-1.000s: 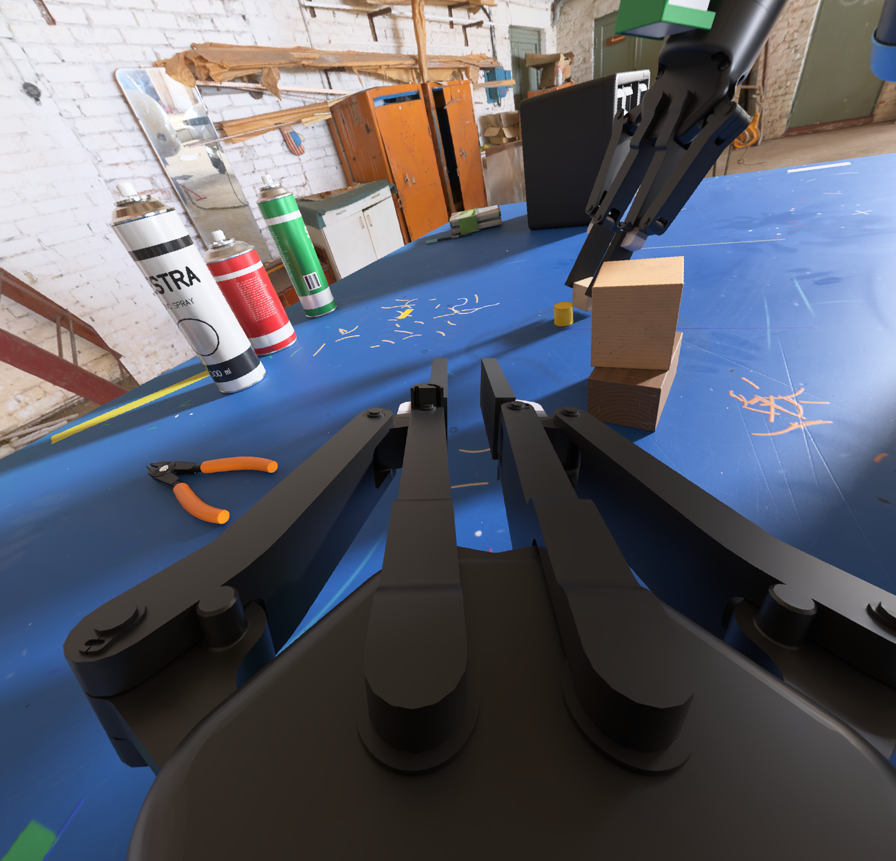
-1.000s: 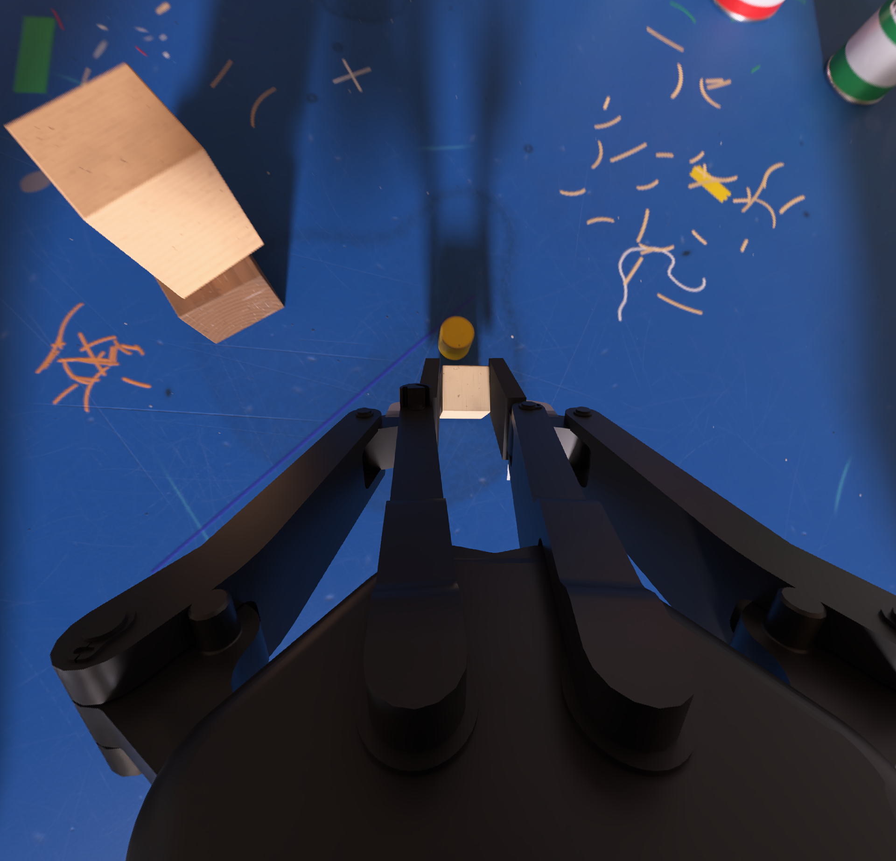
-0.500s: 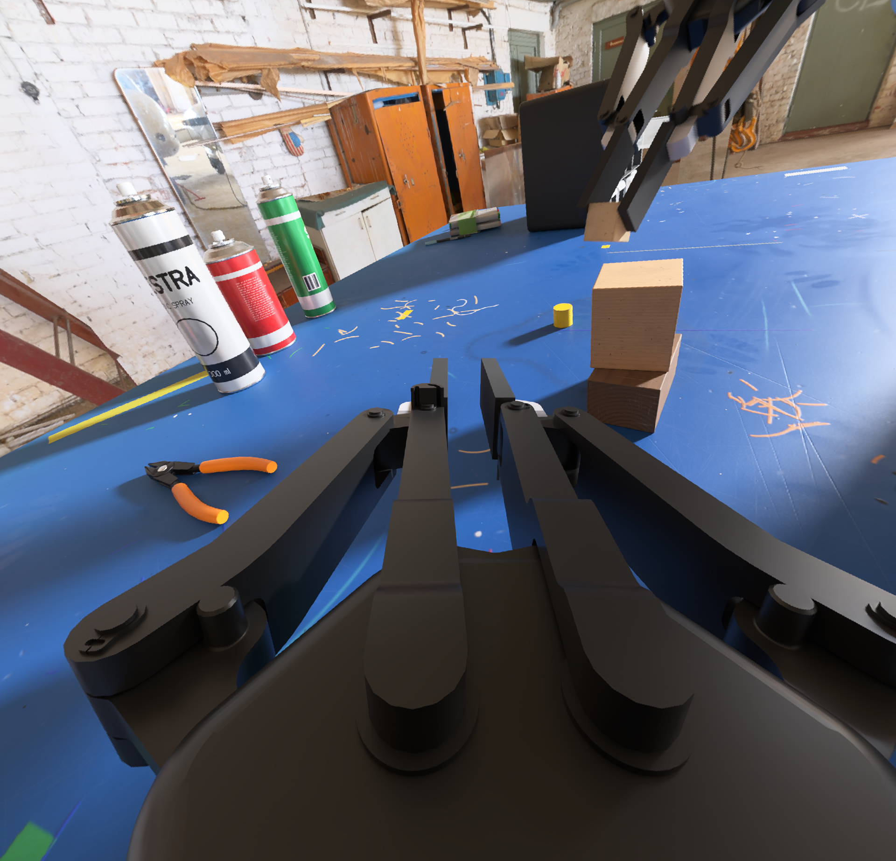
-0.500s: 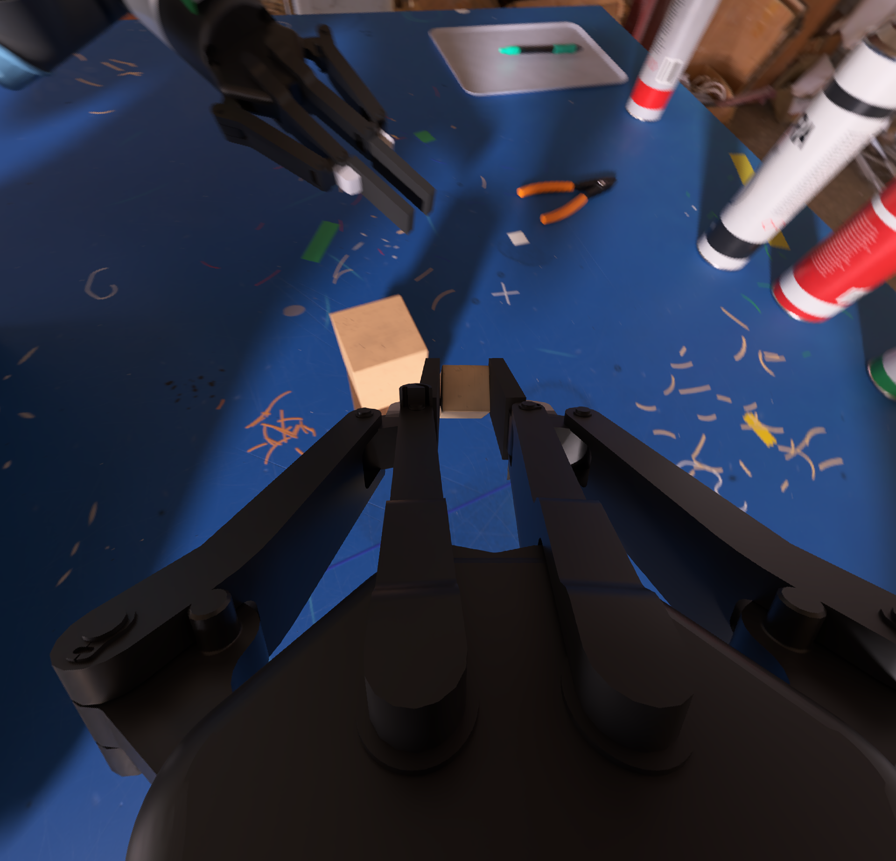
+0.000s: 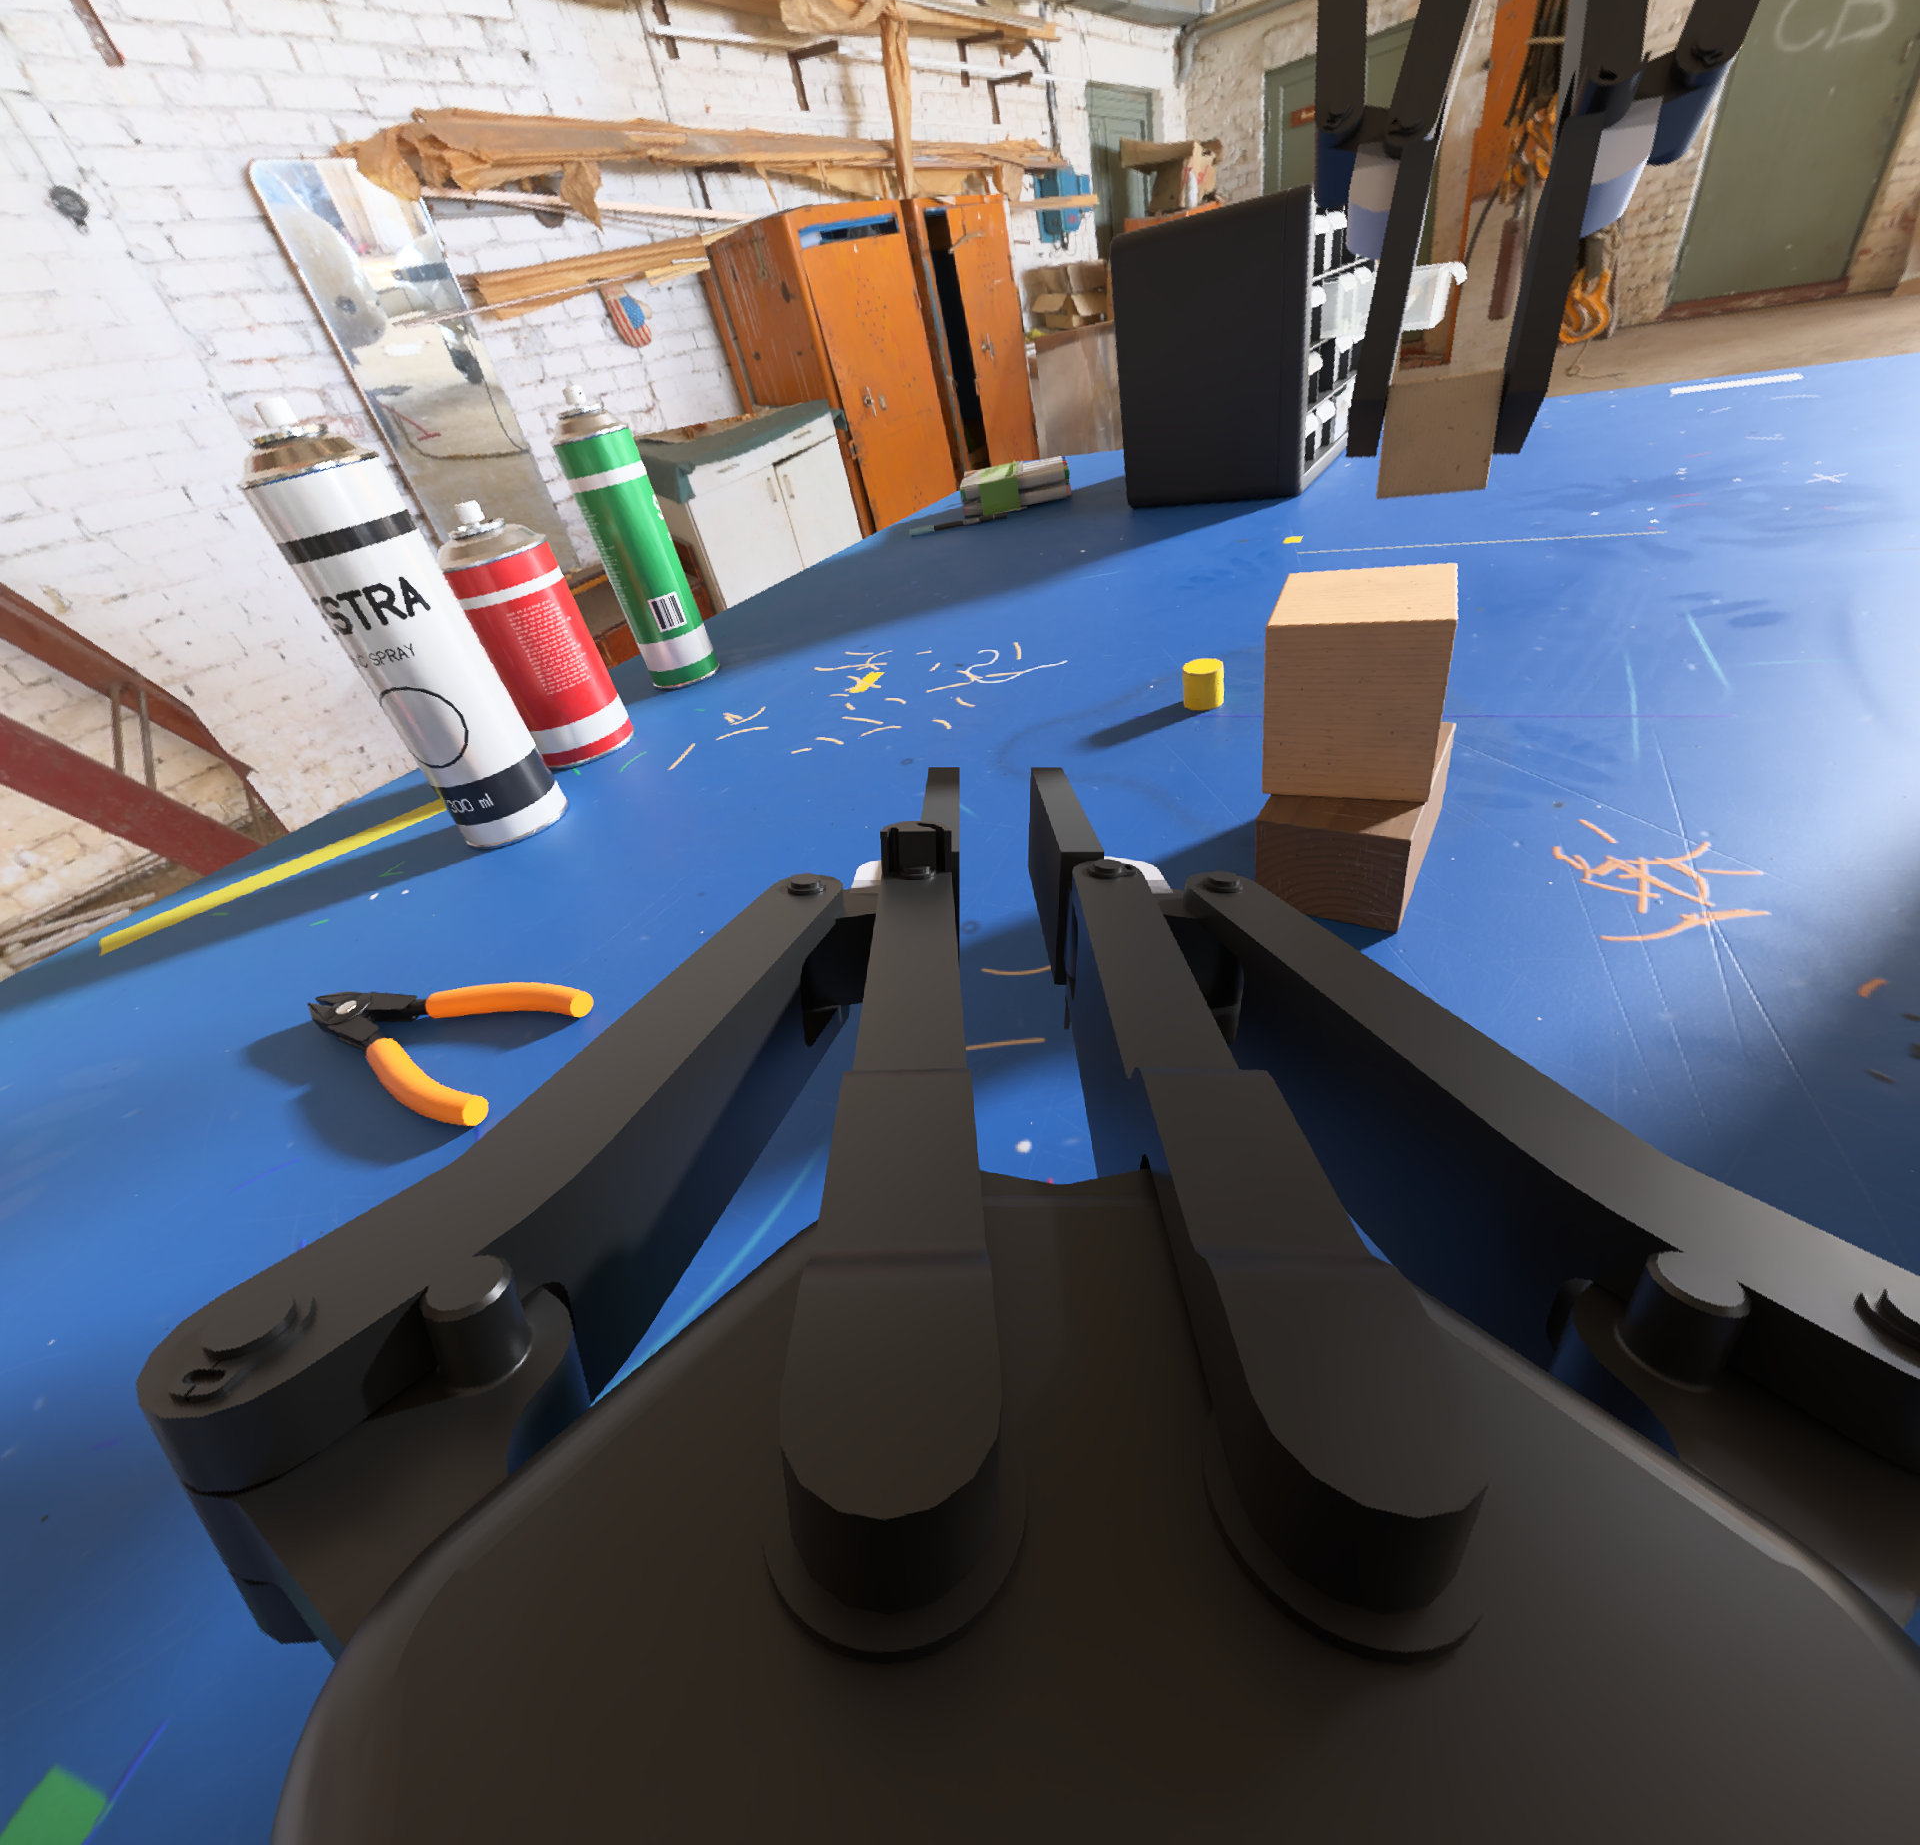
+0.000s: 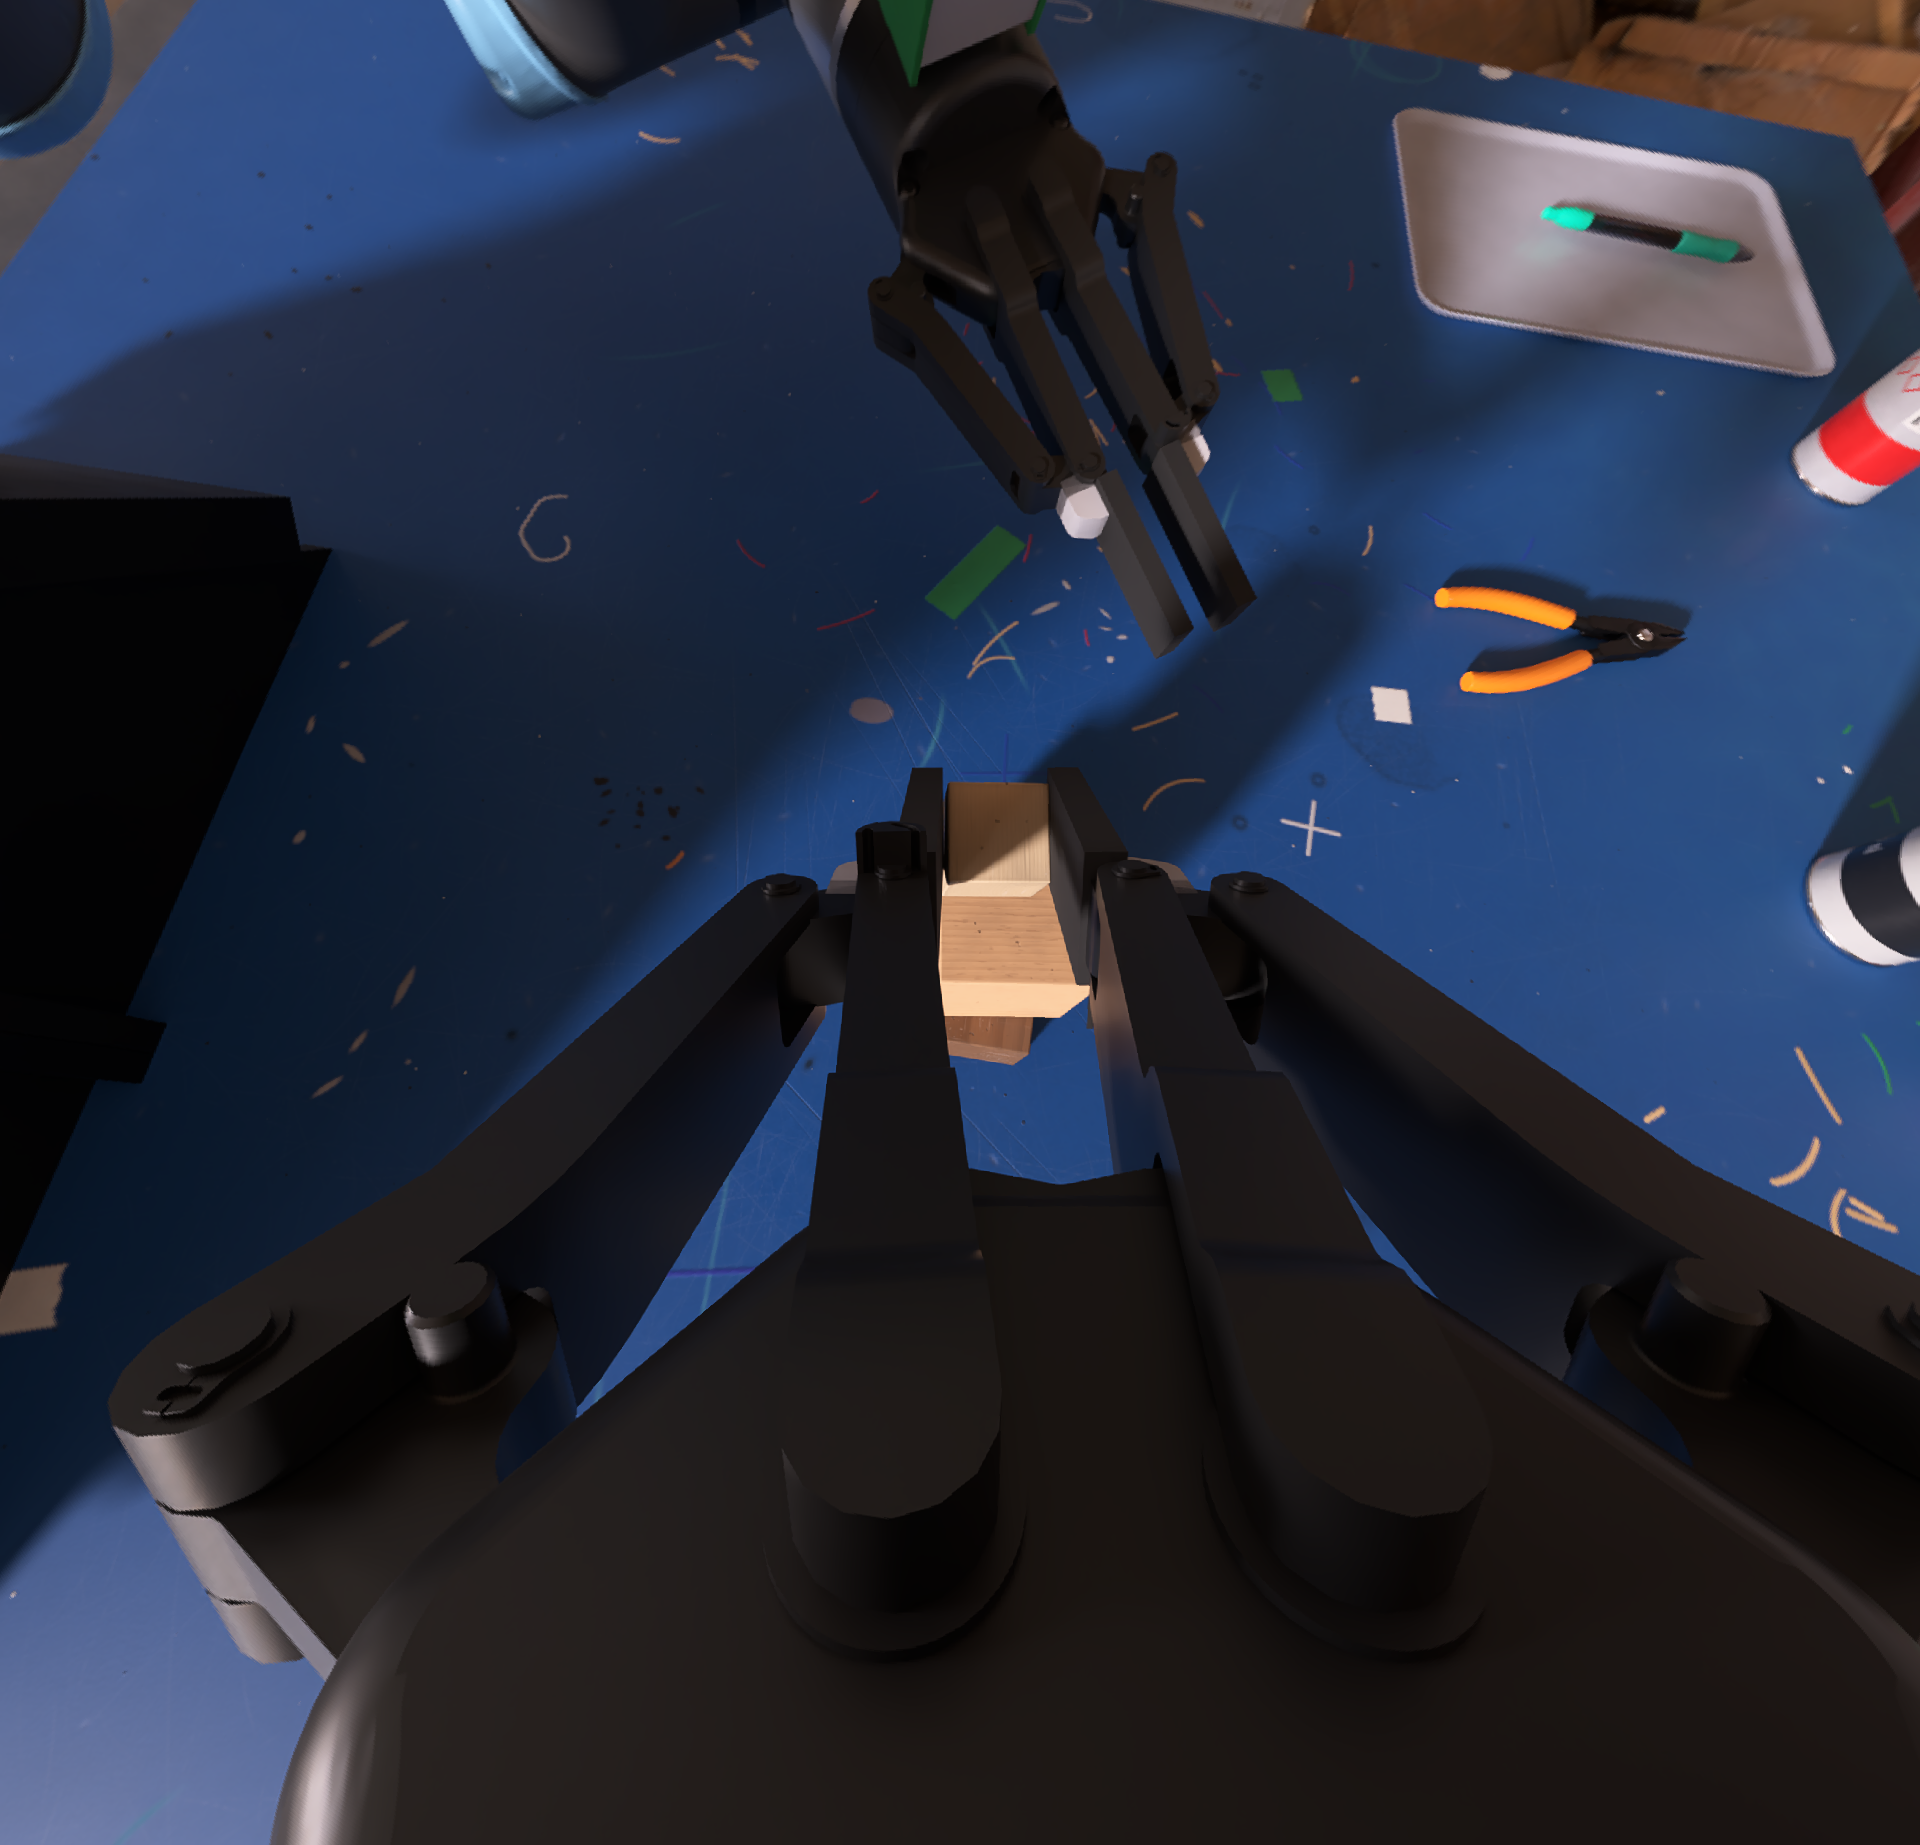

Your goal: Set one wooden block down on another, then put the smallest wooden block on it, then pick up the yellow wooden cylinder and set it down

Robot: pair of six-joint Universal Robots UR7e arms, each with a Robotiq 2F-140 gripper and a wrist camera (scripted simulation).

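Observation:
A light wooden block (image 5: 1356, 683) rests on a darker wooden block (image 5: 1340, 860) on the blue table. My right gripper (image 5: 1439, 424) is shut on the smallest wooden block (image 5: 1434, 439) and holds it in the air above the stack, apart from it. In the right wrist view the small block (image 6: 997, 824) sits between my right gripper's (image 6: 995, 829) fingers, with the light block (image 6: 1003, 948) and dark block (image 6: 987, 1042) straight below. The yellow cylinder (image 5: 1203, 682) stands left of the stack. My left gripper (image 5: 992, 819) is partly open and empty, low over the table near the stack; it also shows in the right wrist view (image 6: 1190, 600).
Three spray cans (image 5: 416, 642) stand at the left. Orange-handled pliers (image 5: 436, 1042) lie on the table near the left gripper. A black organizer box (image 5: 1216, 351) stands at the far edge. A grey tray (image 6: 1455, 278) holds a marker.
My right gripper has lifted the small block off the table beside the yellow cylinder and carried it over the stack. The left gripper has not moved.

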